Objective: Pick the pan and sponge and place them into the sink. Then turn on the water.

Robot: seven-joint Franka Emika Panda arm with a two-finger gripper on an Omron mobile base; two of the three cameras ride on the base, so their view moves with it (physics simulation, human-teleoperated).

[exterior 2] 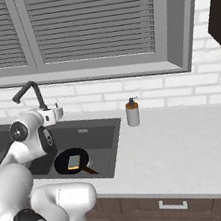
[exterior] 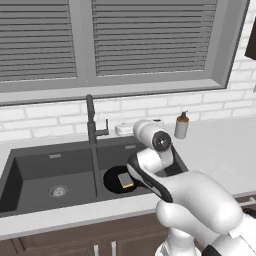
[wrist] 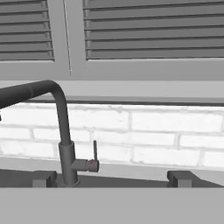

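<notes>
The arm [exterior: 195, 205] was glossy white, built of bulbous rounded segments with smooth shells. Dark grey bands ran between the segments, and a round dark cap with a pale centre sat at one joint [exterior: 161, 141]. The finger tips [wrist: 181, 178] were small, dark and blocky.

The white arm folds forward from its base, wrist held level, and the gripper [wrist: 112, 178] has its jaws spread wide, holding nothing.
</notes>
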